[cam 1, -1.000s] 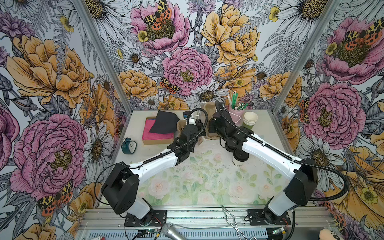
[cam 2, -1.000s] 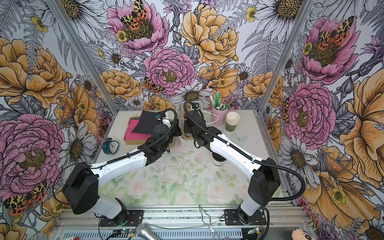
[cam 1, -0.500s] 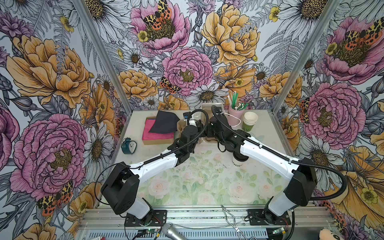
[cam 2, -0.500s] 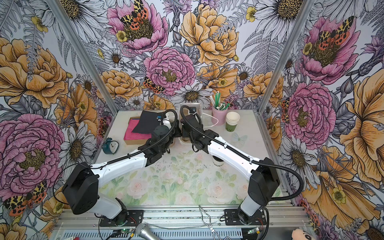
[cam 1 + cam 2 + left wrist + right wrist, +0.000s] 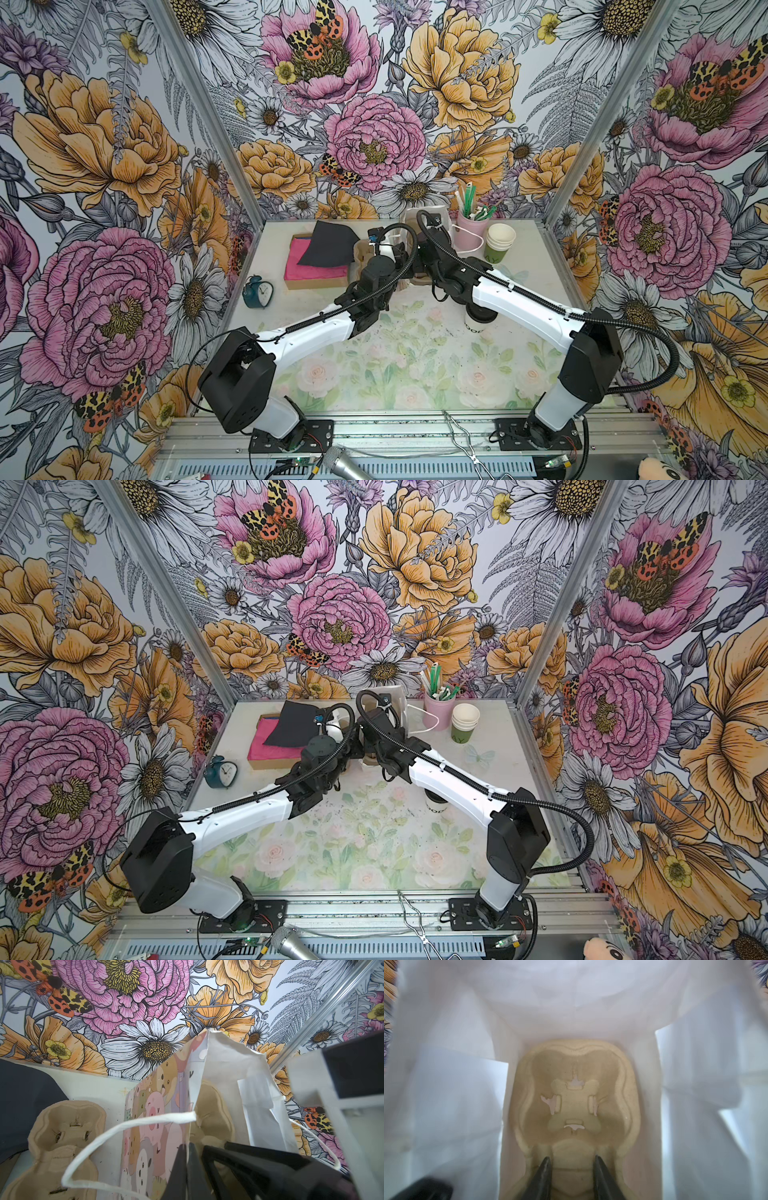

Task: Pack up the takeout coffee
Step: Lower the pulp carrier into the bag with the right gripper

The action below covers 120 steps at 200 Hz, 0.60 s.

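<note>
The takeout coffee (image 5: pixel 478 319), a whitish cup with a black lid, stands on the floral mat under my right forearm in both top views (image 5: pixel 435 802). At the back middle stands a paper bag (image 5: pixel 158 1095) with cartoon animals printed on it. My left gripper (image 5: pixel 188 1146) is shut on the bag's wall at its rim. My right gripper (image 5: pixel 572 1159) is down inside the white bag interior. Its jaws are part open over the middle ridge of a beige pulp cup carrier (image 5: pixel 575 1093) lying on the bag's bottom. The carrier's cup well is empty.
A second pulp carrier (image 5: pixel 62 1132) lies beside the bag. Left of it are pink napkins under a black cloth (image 5: pixel 324 249). A pink holder of straws (image 5: pixel 469 228) and a stack of green-bottomed cups (image 5: pixel 498 245) stand at the back right. A teal clock (image 5: pixel 257 291) sits left.
My right gripper has shifted a little to the left and further into the bag. The left arm has stayed where it was, still holding the bag.
</note>
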Available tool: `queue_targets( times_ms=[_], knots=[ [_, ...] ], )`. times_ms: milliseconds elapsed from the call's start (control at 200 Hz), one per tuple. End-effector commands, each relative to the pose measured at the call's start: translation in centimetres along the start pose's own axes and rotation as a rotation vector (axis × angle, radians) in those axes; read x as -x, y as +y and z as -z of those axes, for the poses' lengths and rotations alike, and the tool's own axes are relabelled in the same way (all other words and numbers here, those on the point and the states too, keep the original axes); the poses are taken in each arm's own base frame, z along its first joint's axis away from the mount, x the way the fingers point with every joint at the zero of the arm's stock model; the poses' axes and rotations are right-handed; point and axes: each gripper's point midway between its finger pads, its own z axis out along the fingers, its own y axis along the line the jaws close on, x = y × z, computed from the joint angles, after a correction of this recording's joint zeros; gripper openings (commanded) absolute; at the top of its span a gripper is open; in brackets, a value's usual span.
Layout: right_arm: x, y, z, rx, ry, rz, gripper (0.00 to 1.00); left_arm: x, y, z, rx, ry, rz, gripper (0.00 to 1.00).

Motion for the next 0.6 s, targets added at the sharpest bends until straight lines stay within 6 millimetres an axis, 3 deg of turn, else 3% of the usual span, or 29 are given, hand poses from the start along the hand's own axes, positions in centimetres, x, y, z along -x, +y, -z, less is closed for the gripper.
queue_targets(
  times_ms=[0,180,365,595],
  knots=[
    [0.8,0.4,-1.1,0.005,-0.021,-0.004,0.35,0.5,-1.3,0.7,-0.066,-0.016,-0.008,0.0],
    [0.4,0.7,-3.1,0.007,-0.013,0.003,0.35,0.2,-1.5,0.8,-0.085,-0.015,-0.009,0.0],
    [-1.4,0.5,-5.2,-0.001,0.022,0.01,0.35,0.2,-1.3,1.1,-0.086,-0.022,-0.01,0.0],
    [-2.3,0.8,-5.0,0.037,0.052,0.012,0.38,0.5,-1.2,1.3,-0.086,-0.029,-0.014,0.0]
  ],
)
